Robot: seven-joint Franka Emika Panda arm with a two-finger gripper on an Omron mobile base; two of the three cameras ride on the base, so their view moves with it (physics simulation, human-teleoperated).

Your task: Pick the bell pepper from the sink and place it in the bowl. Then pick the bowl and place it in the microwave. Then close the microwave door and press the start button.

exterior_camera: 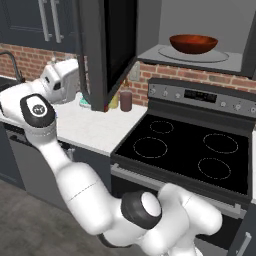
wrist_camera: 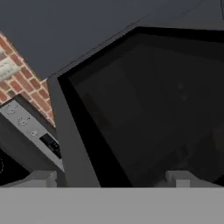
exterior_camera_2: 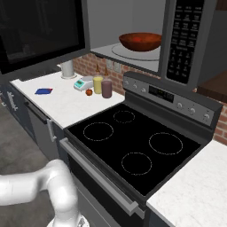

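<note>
While ajar, microwave door edge beside tool

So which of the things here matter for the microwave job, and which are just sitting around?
Job:
microwave
microwave door
bowl
microwave keypad
tool, open at the door

Lying about:
stove
yellow cup
maroon cup
small red fruit
blue sponge

A: What occupies the lower centre?
B: A black glass-top stove with four ring burners, its grey control panel behind.
A: And the white counter?
B: A yellow cup, a maroon cup beside it, a small red fruit, and a blue sponge.
</note>
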